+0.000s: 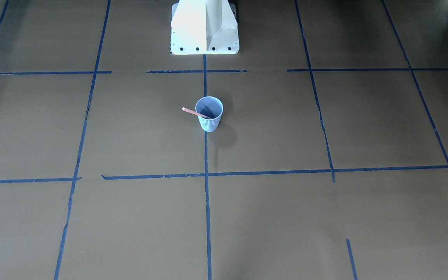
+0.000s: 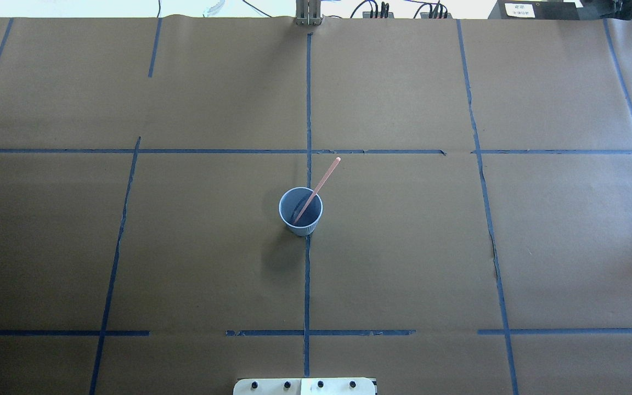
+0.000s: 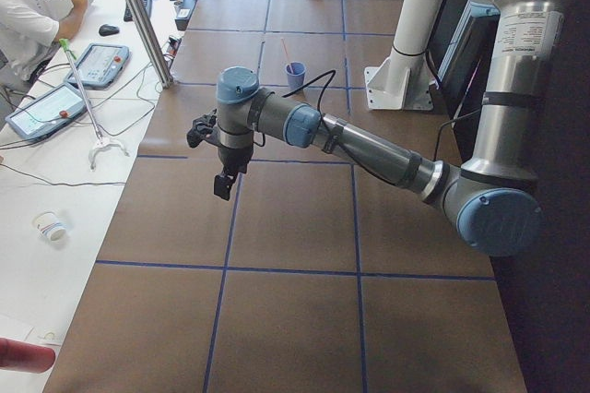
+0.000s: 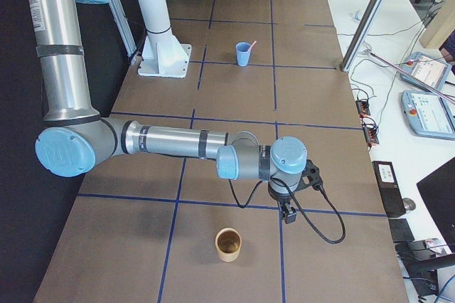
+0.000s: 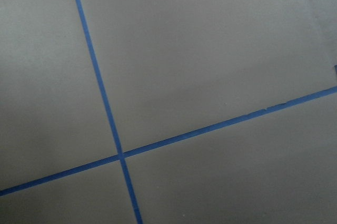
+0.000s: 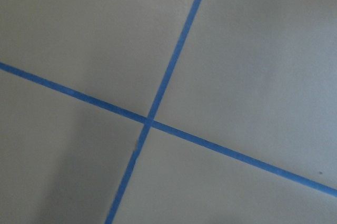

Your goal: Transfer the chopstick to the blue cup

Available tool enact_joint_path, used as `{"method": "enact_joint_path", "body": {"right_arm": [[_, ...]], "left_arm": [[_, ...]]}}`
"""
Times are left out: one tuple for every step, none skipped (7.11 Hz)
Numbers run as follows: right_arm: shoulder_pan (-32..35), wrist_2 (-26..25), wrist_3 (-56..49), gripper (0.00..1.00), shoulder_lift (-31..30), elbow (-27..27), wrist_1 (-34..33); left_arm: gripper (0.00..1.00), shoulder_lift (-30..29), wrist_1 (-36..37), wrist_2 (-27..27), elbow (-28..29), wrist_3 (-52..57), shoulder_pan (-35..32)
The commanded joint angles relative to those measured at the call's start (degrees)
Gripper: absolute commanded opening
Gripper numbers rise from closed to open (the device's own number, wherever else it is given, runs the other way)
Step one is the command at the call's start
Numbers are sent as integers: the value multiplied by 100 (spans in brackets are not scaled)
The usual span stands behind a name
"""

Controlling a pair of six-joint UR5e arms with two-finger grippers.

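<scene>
overhead exterior: one blue cup (image 2: 300,220) stands upright mid-table (image 2: 184,247), on a blue tape line (image 2: 307,285). one pink chopstick (image 2: 324,176) leans inside it, its top end past the rim. one brown cup (image 4: 228,244) stands well apart, near the right gripper (image 4: 289,213). the left gripper (image 3: 224,186) hangs above the table. i cannot tell how wide either gripper's jaws stand.
</scene>
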Motion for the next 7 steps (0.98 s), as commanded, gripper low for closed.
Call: {"method": "enact_joint_path", "body": {"right_arm": [[161, 4, -420, 100, 10, -110, -251], [152, -39, -412, 100, -7, -111, -243], [161, -57, -411, 100, -7, -111, -251], [161, -40, -411, 100, -16, -111, -243], [161, -5, -403, 100, -51, -85, -251], [152, -13, -403, 100, -51, -110, -251], [152, -13, -368, 100, -42, -111, -243]], "left_arm": [[100, 60, 451, -17, -106, 233, -83], [100, -27, 698, -8, -20, 643, -48], [100, -37, 709, -8, 207, 873, -92], [100, -237, 735, -8, 496, 867, -92], [100, -109, 631, -60, 577, 884, -101], [100, -81, 613, -374, 630, 893, -92], [100, 67, 604, -534, 570, 893, -92]]}}
